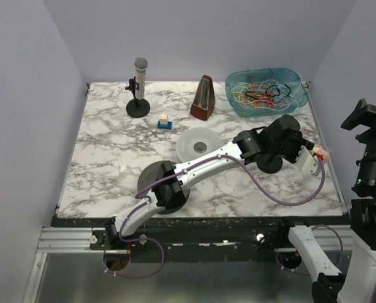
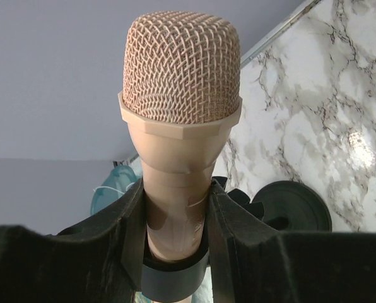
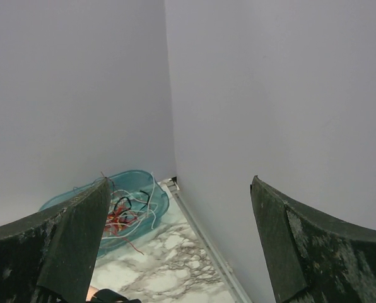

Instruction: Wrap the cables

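The cables [image 1: 264,93] lie as a coloured tangle in the blue basin [image 1: 237,105], at the far right corner of the table [image 1: 112,164]. I can see yellow, red, green and black strands, and neither gripper touches them.

My left gripper [image 1: 311,161] is closed on a tan mic [image 2: 182,82]. In the left wrist view both fingers [image 2: 130,221] press on its handle, and the mesh head stands above them. This gripper hovers near the right edge, on the near side of the basin and apart from it. My right gripper [image 3: 178,202] is wide open and holds nothing. It is raised and looks toward the corner, with the basin low on its left.

A black round base [image 1: 270,166] sits just beside the left wrist. The left arm [image 1: 200,167] lies diagonally across the near half of the table, between its base and the basin. It passes over a dark disc [image 1: 151,183] at the elbow. A white disc [image 1: 197,144] is just behind the arm. Farther back stand a small block [image 1: 165,122], a metronome [image 1: 204,100] and a grey mic [image 1: 139,85] on its stand. The metronome is near the basin's left side.

The tabletop is white marble with grey veins. The walls [image 1: 175,38] are plain pale lilac and close the table on three sides.
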Controlling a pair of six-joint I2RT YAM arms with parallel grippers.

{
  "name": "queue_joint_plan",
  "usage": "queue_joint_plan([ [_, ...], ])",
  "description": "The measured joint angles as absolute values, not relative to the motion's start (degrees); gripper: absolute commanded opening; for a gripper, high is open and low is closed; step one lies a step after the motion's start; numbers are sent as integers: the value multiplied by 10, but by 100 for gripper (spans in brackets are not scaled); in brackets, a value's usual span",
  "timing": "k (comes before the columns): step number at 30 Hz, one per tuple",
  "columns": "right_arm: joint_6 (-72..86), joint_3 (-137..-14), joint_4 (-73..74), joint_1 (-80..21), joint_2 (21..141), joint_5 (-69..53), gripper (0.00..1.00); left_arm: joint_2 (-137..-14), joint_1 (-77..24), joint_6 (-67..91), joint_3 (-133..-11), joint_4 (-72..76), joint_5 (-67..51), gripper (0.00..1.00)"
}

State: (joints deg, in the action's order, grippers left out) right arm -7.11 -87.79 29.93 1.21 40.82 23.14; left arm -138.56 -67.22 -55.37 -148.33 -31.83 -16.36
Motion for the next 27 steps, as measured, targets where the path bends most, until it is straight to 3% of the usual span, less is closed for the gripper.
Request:
queue_joint_plan([
  [5,-76,-870,299,12,400,230,100,-1389,-675,-572,-1481,-302,-174,0],
  [6,-76,-868,300,12,401,230,100,-1389,-675,-573,-1479,-298,-176,10],
  [10,-76,-859,301,12,403,220,100,-1389,-675,-573,-1472,-284,-177,70],
  [11,-76,-859,301,12,404,216,100,-1389,-675,-573,-1472,-282,-176,98],
  [21,-76,-851,315,12,412,180,100,-1389,-675,-552,-1473,-243,-171,99],
  [27,-76,-849,327,12,414,152,100,-1379,-675,-513,-1482,-324,-187,99],
])
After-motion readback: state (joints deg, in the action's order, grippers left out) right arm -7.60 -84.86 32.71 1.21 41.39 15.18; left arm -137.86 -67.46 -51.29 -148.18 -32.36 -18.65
